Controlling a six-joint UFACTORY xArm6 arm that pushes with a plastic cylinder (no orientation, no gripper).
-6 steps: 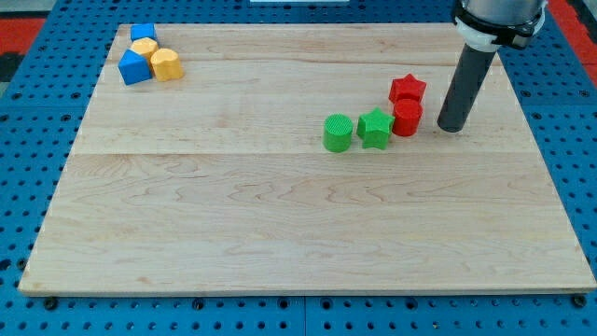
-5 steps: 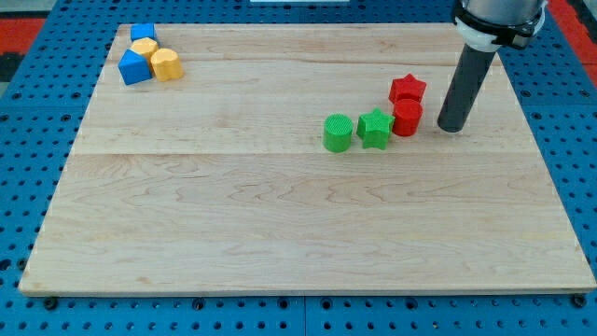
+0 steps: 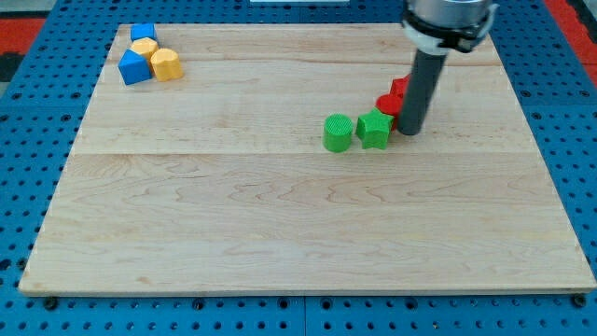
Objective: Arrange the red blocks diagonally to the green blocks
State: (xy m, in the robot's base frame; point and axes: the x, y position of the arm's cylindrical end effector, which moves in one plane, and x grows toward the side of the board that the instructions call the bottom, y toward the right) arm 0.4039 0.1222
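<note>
A green cylinder [image 3: 338, 133] and a green star block [image 3: 374, 129] sit side by side right of the board's middle. My tip [image 3: 411, 131] stands just right of the green star, touching or nearly touching it. The rod hides part of the two red blocks. A red cylinder [image 3: 388, 104] shows above and right of the green star, left of the rod. A bit of the red star [image 3: 399, 87] shows above it.
Two blue blocks [image 3: 134, 67], [image 3: 143, 33] and two yellow blocks [image 3: 166, 64], [image 3: 143, 47] cluster at the top left corner of the wooden board [image 3: 280, 205]. Blue pegboard surrounds the board.
My tip moved left, from right of the red blocks to where the red cylinder stood. The red cylinder was pushed up and left. The green blocks stayed in place.
</note>
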